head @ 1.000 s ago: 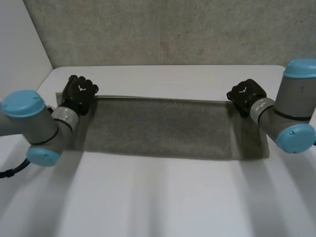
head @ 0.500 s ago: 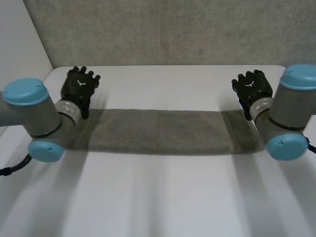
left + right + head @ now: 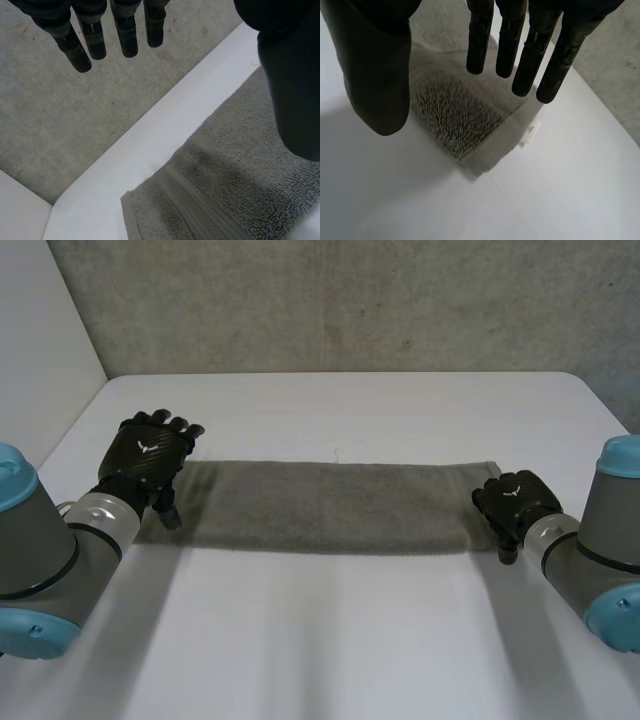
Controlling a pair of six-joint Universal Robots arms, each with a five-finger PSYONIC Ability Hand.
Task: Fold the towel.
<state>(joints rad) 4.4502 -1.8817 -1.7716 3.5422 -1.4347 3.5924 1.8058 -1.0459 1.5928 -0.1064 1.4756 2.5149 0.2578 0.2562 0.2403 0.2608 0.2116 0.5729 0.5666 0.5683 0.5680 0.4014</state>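
The grey towel (image 3: 320, 505) lay on the white desk (image 3: 330, 640) as a long, narrow band. Its long axis ran straight across from the robot's left to its right, roughly parallel to the desk's far edge and the grey wall (image 3: 330, 300) behind.

At the towel's left end was the left hand (image 3: 148, 458), released. Its own wrist view showed the fingers (image 3: 126, 30) straight and spread in the air against the wall, with the thumb (image 3: 290, 75) apart from them above the cloth and nothing between. That view also brought out detail too fine for the head camera: a woven stripe (image 3: 200, 200) crossing the towel near its end, and a layered end edge (how many layers I could not tell). Whether the thumb touched the cloth was hard to make out.

The middle of the towel lay flat and uncovered.

At the right end the right hand (image 3: 515, 502) was released too, and from the head camera it covered the near corner. In the right wrist view its straight fingers (image 3: 481, 35) hung over that corner, holding nothing. A small white label (image 3: 530, 131) stuck out from the towel's edge onto the desk.
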